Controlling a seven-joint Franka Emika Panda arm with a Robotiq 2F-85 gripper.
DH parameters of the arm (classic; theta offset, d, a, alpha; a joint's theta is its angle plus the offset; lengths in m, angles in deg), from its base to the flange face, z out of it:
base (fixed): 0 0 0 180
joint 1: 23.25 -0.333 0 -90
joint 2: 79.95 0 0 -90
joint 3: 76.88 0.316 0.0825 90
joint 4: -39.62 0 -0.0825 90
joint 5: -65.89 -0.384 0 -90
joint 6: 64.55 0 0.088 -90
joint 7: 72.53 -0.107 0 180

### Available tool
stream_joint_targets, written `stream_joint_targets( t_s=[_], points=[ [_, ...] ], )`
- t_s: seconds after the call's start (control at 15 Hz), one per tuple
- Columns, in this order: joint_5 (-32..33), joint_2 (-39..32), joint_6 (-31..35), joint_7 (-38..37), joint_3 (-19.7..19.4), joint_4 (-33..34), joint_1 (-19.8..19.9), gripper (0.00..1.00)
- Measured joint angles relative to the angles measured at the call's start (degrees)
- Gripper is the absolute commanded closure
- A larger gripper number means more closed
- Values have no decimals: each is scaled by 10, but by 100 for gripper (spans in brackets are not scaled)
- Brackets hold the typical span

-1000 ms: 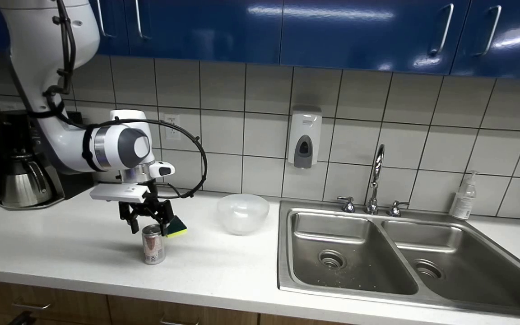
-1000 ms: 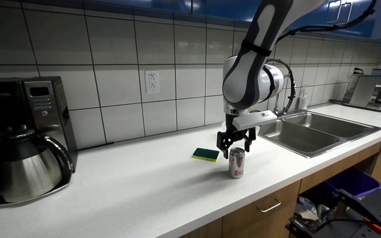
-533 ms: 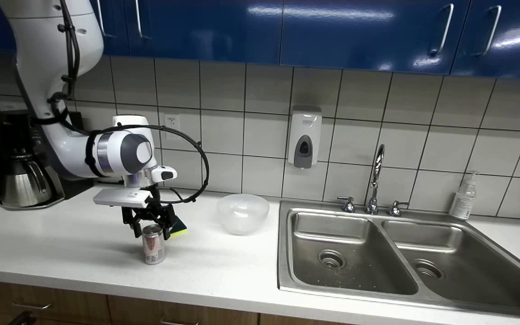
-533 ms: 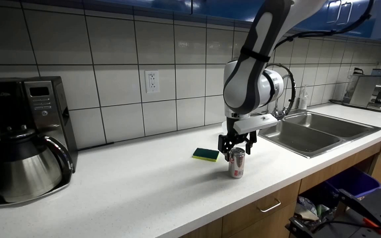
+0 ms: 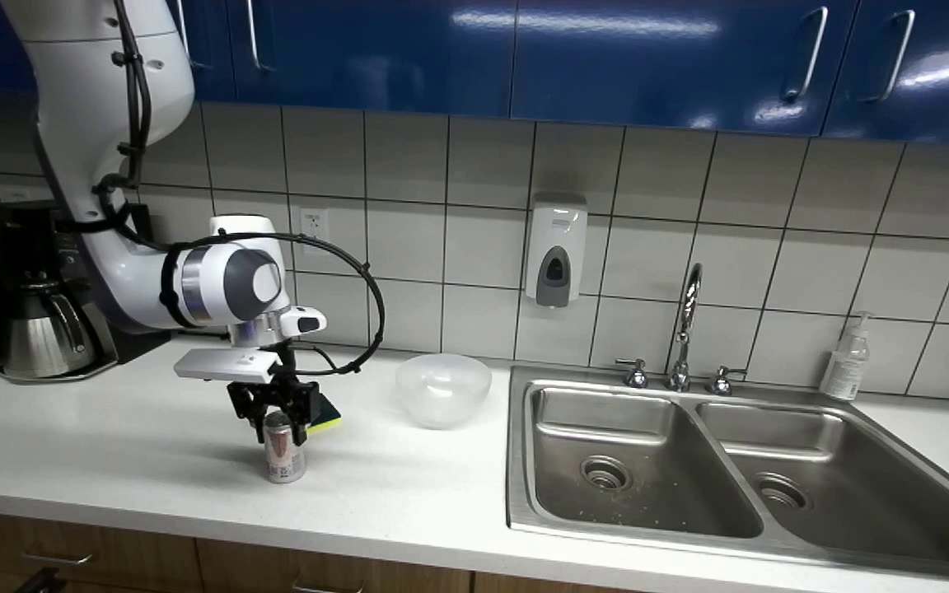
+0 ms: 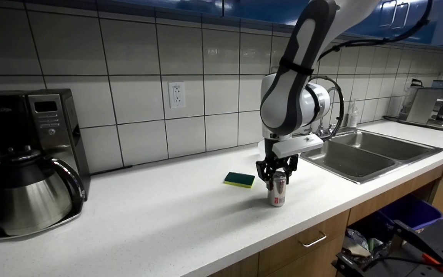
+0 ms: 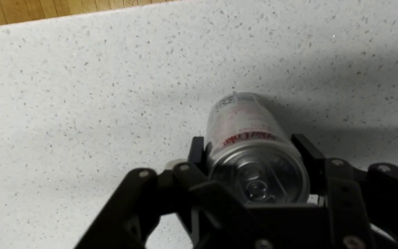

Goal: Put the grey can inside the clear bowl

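The grey can (image 5: 285,463) stands on the counter with a slight lean, its reddish lettering facing outward. My gripper (image 5: 282,437) points down over it, a finger on either side of its upper part, closing on it. In the wrist view the can's lid (image 7: 259,176) lies between the finger pads (image 7: 197,150), and its base rests on the speckled counter. The clear bowl (image 5: 443,392), translucent and whitish, sits to the right of the can near the wall, with nothing visible in it. Behind the gripper in an exterior view, only a sliver of the bowl (image 6: 261,150) shows.
A green and yellow sponge (image 6: 239,179) lies close behind the can. The steel double sink (image 5: 639,461) begins right of the bowl. A coffee maker with a steel carafe (image 6: 33,196) stands at the left end. The counter's front edge (image 5: 194,519) runs near the can.
The gripper has come down around the can's top and its fingers are closing on it. The can has shifted slightly and leans a little; the bowl has stayed put.
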Motion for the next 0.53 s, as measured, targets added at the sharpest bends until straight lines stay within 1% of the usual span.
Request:
stream_joint_targets(
  t_s=[0.33,0.53],
  points=[
    [-2,1,0,1,0,0,1,61],
    [-20,30,-1,16,2,-14,8,61]
  ],
)
